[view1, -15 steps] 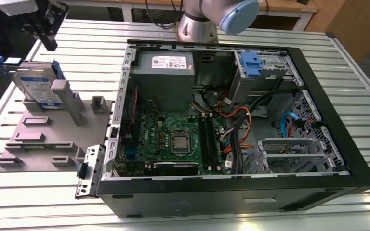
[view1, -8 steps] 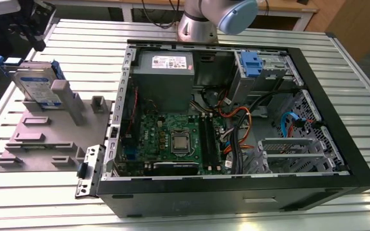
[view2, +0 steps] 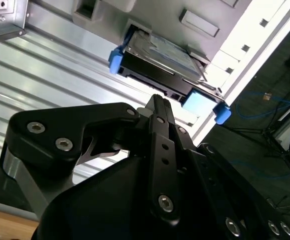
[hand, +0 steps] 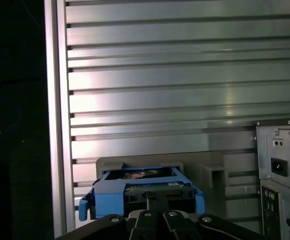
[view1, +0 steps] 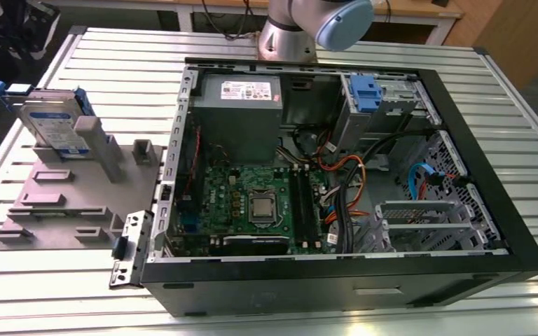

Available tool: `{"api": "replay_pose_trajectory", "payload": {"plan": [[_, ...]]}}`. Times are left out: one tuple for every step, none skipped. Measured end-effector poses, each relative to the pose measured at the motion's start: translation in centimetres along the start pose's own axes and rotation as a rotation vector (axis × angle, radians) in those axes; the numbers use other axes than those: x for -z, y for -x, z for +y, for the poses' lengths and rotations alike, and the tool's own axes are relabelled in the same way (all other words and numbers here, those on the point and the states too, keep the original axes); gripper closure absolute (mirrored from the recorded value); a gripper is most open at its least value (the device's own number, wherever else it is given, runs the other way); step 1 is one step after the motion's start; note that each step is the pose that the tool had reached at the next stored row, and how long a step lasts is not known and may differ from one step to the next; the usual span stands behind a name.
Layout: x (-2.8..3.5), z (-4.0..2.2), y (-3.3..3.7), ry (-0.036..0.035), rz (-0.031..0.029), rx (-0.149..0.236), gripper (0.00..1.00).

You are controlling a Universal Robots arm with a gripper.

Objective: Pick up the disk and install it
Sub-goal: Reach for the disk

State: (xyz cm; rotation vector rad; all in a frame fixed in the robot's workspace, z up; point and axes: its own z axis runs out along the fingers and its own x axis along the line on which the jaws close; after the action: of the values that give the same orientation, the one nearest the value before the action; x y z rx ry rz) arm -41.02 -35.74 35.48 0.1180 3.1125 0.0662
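Note:
The disk [view1: 52, 122], a silver-grey drive with a white-and-blue label in a blue carrier frame, stands on edge in a grey fixture [view1: 64, 203] at the exterior view's left, beside the open computer case [view1: 482, 161]. Both wrist views look along my black gripper towards the disk [view2: 159, 57] [hand: 140, 187]. My gripper [view2: 157, 100] [hand: 154, 202] is shut with nothing in it. Its tips point at the drive and stay a short way off, not touching it.
The slatted metal table [hand: 159, 75] ends close beyond the fixture. The case holds a grey power-supply box [view1: 239, 94], a motherboard [view1: 255, 203], cables and a drive bay with a blue carrier [view1: 363, 91]. My arm's base [view1: 293, 35] stands behind the case.

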Motion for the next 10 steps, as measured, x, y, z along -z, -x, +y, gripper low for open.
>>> {"api": "replay_pose_trajectory", "payload": {"plan": [[-0.01,-0.02,-0.26,0.0,0.0,0.0,0.89],[-0.03,-0.04,-0.47,0.0001,-0.0001,0.0,0.89],[-0.05,-0.06,-0.66,0.0,0.0,0.0,0.89],[-0.06,-0.07,-0.88,0.0,-0.0001,0.0,0.89],[-0.08,-0.09,-1.1,0.0001,-0.0001,0.0,0.89],[-0.1,-0.11,-1.34,0.0001,0.0,0.0,0.89],[-0.11,-0.13,-1.57,0.0,0.0001,0.0,0.89],[-0.14,-0.14,-1.76,0.0001,-0.0001,0.0,0.89],[-0.17,-0.15,-1.87,0.0,-0.0001,0.0,0.89],[-0.22,-0.16,-1.94,0.0001,-0.0001,0.0,0.89]]}}
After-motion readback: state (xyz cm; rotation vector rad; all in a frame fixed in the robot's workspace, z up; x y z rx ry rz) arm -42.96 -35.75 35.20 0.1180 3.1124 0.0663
